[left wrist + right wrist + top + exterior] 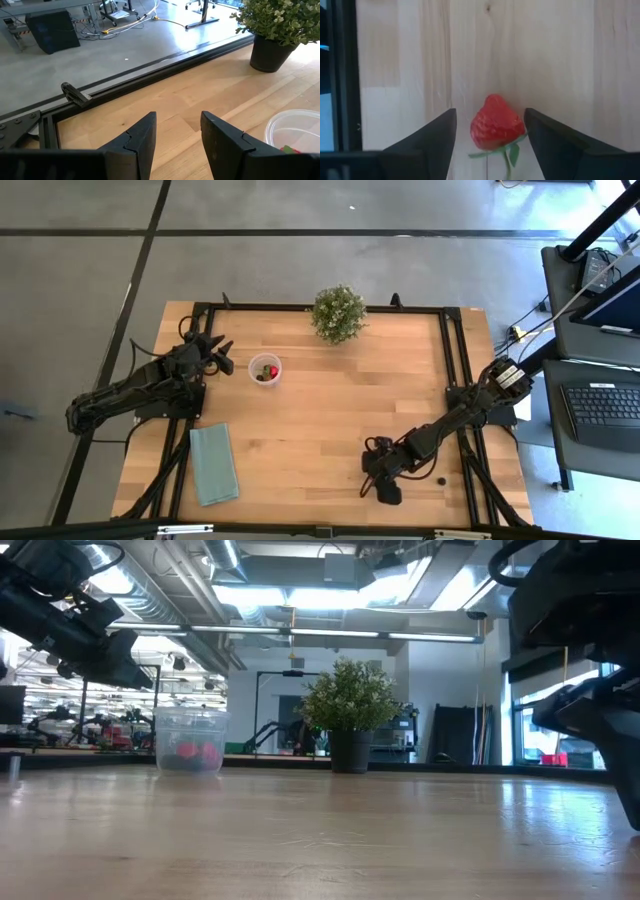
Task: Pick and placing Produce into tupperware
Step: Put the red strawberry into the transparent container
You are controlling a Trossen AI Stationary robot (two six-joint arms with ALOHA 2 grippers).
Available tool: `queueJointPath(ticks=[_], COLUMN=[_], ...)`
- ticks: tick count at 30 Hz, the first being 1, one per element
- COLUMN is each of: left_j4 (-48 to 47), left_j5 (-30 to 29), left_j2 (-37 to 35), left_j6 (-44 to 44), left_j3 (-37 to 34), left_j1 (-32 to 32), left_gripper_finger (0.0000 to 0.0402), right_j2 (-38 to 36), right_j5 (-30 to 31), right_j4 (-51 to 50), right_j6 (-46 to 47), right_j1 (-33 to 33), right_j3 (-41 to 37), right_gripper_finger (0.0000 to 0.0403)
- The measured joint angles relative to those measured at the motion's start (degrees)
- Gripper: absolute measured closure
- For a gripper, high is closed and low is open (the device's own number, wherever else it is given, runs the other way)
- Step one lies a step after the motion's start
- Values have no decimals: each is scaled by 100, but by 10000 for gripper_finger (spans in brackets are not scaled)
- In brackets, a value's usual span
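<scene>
The clear round cup [265,369] stands on the table's far-left part, with red and dark fruit pieces inside; the low view shows it too [190,745]. My left gripper [220,350] hovers open just left of the cup, and its wrist view [178,117] shows the cup's rim [295,125] off to one side. My right gripper [385,488] is low over the table near its near edge, right of centre. It is open, with a finger on each side of a red strawberry [496,127] that lies on the wood. A small dark berry [443,478] lies to its right.
A bushy potted plant [338,313] stands at the far edge, right of the cup. A teal cloth [213,463] lies flat at the near-left. Black frame rails [455,350] run along the table's sides. Bare wood stretches between the cup and the right gripper.
</scene>
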Motion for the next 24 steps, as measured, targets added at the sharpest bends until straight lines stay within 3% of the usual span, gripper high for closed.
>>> queueJointPath(ticks=[19, 24], left_j4=[-1, -1], left_j5=[0, -2], left_j2=[0, 0], left_j6=[0, 2], left_j3=[1, 2], left_j1=[0, 0], left_gripper_finger=[257, 257], right_j2=[0, -19], right_j5=[138, 135], right_j4=[-132, -97], right_j6=[200, 505], right_j1=[-2, -27], right_j3=[-13, -17], right_gripper_finger=[259, 262])
